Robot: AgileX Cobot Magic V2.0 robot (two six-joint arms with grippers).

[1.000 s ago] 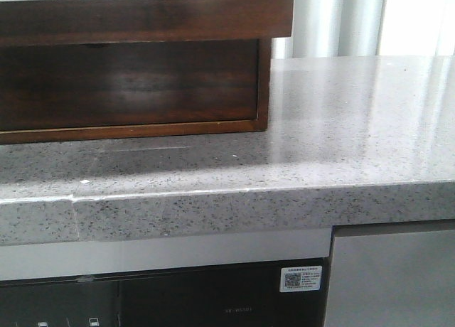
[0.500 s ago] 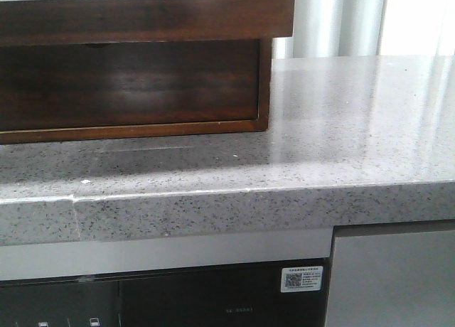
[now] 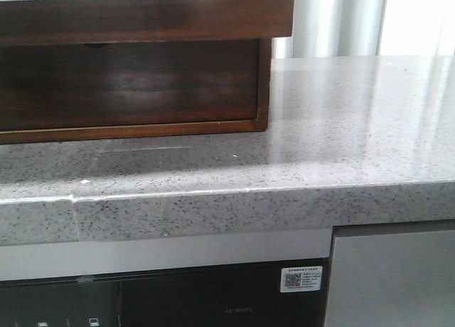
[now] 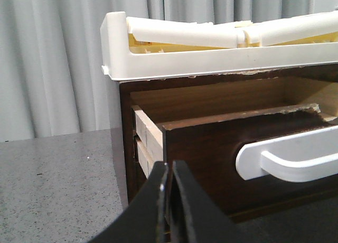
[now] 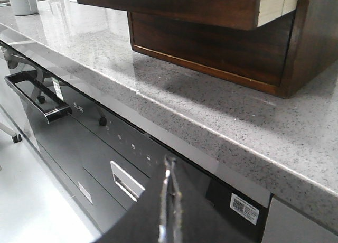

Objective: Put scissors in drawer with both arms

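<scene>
Front view shows neither arm: only the speckled grey bench (image 3: 341, 128) and, at its back left, the dark-brown cabinet (image 3: 264, 85) with the drawer (image 3: 142, 18) standing pulled out above a closed lower front. The scissors appear in none of the three views, so I cannot tell where they are. In the left wrist view the drawer (image 4: 211, 153) is slid partway out of the cabinet, pale wood showing along its side, a white bar handle (image 4: 288, 161) across its glossy dark front, and a white tray (image 4: 211, 63) sitting on the cabinet top. The left fingers (image 4: 170, 201) are pressed almost together, a thin slit between them, nothing held, just in front of the drawer's corner. In the right wrist view the right fingers (image 5: 168, 201) are closed tight and empty, hanging below the bench edge in front of a black appliance (image 5: 105, 148) with a bar handle (image 5: 37, 97)
</scene>
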